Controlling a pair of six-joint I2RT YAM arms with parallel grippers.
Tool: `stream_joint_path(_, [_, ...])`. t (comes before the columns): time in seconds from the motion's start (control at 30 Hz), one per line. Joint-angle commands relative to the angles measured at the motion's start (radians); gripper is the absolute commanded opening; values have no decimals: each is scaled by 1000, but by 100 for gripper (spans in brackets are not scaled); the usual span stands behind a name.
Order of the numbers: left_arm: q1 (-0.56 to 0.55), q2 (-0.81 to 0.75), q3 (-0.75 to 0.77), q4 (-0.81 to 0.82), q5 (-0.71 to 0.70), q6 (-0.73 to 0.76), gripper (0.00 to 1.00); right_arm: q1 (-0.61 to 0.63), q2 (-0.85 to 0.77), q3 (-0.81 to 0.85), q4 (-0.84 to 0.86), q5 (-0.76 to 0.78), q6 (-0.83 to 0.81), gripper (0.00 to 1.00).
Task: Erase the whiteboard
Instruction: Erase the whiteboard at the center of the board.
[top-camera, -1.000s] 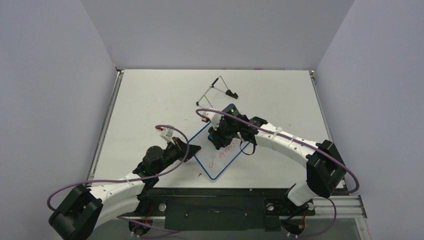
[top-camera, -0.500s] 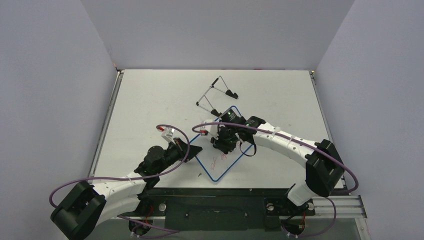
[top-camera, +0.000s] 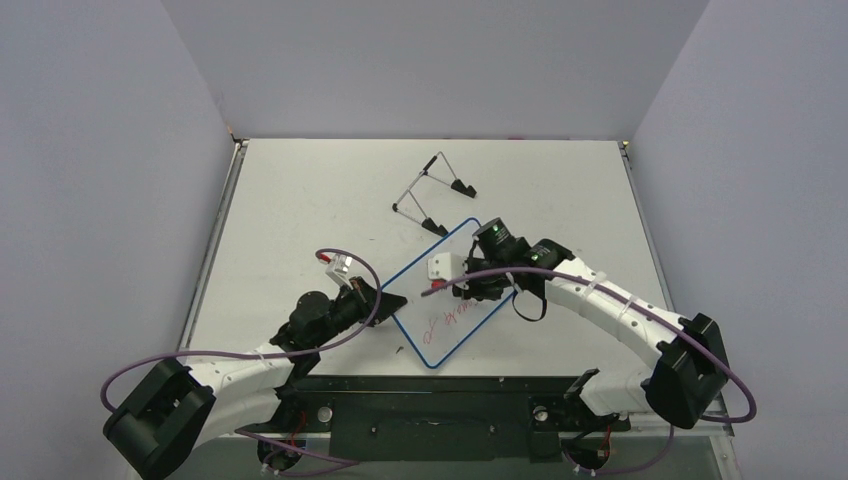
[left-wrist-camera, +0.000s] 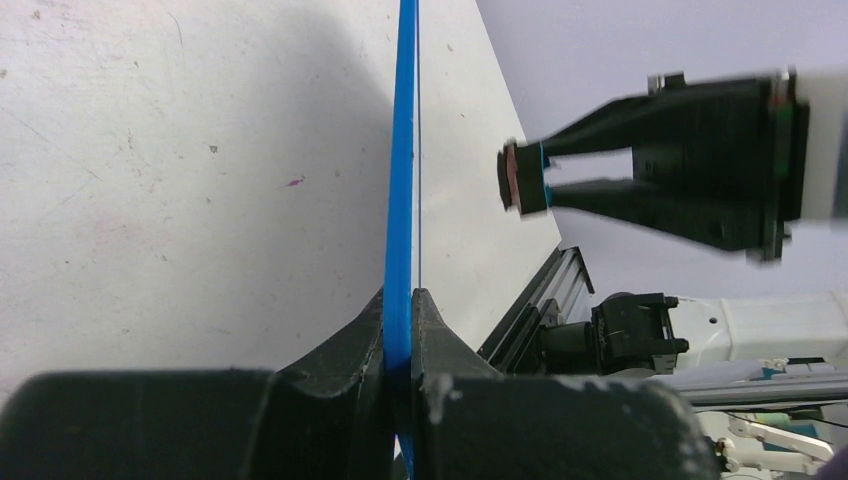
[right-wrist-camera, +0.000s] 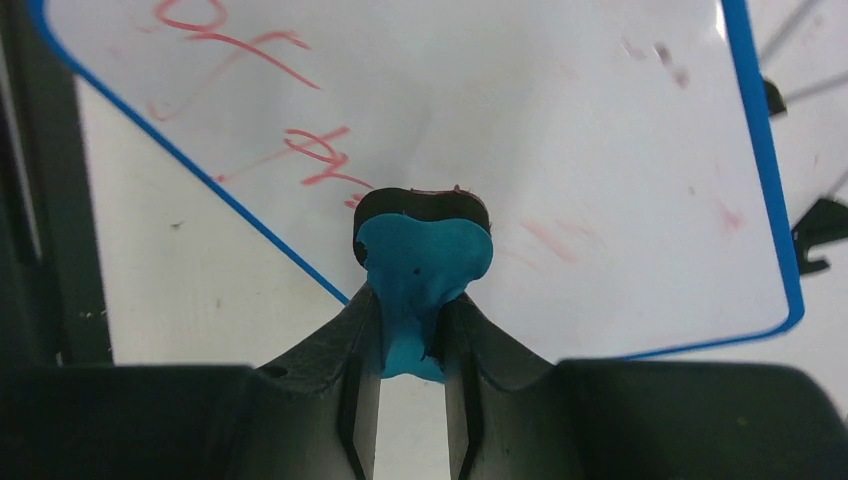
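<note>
Top external view: the blue-framed whiteboard (top-camera: 440, 325) is held slantwise above the white table (top-camera: 300, 200), just toward 6 o'clock from the table's middle, one corner pointing to 12 o'clock and the opposite one to 6 o'clock. Red writing (top-camera: 448, 316) shows on the half nearer 6 o'clock, while the half toward 12 o'clock carries only faint pink smudges in the right wrist view. A blue-bodied eraser (right-wrist-camera: 424, 262) with a black pad stands over the board's middle, and in the left wrist view the pad is clear of the surface, with a gap between them. The right claw (right-wrist-camera: 410, 305) is pinched on the eraser's blue body, its arm reaching in from 4 o'clock. The left claw (left-wrist-camera: 402, 300) is clamped on the board's blue rim at the 9 o'clock corner, both fingers pressed against the frame, the board seen edge-on in that wrist view. The board is held up off the table, not lying flat on it. A folding wire stand (top-camera: 432, 190) rests on the table at 12 o'clock from the board, near its far corner but apart from it.
</note>
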Motion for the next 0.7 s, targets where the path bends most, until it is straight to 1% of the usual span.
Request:
stream_joint_path(0.0, [-2, 20, 42, 116, 46, -68, 0, 79, -17, 7, -27, 10, -155, 0])
stream_joint_path(0.07, [-2, 31, 50, 101, 47, -83, 0, 120, -17, 7, -5, 53, -140, 0])
stream_joint_path(0.17, [0, 42, 66, 85, 49, -103, 0, 214, -6, -5, 49, 146, -92, 0])
stream_joint_path(0.3, [2, 54, 83, 65, 50, -106, 0, 322, 45, 4, 53, 247, -53, 0])
stream_joint_path(0.4, [4, 58, 86, 63, 53, -94, 0, 404, 78, 12, 51, 360, -51, 0])
stream_joint_path(0.5, [9, 54, 96, 36, 57, -90, 0, 458, 115, 34, 43, 463, -45, 0])
stream_joint_path(0.67, [24, 47, 122, -12, 75, -96, 0, 534, 162, 34, 61, 583, -48, 0])
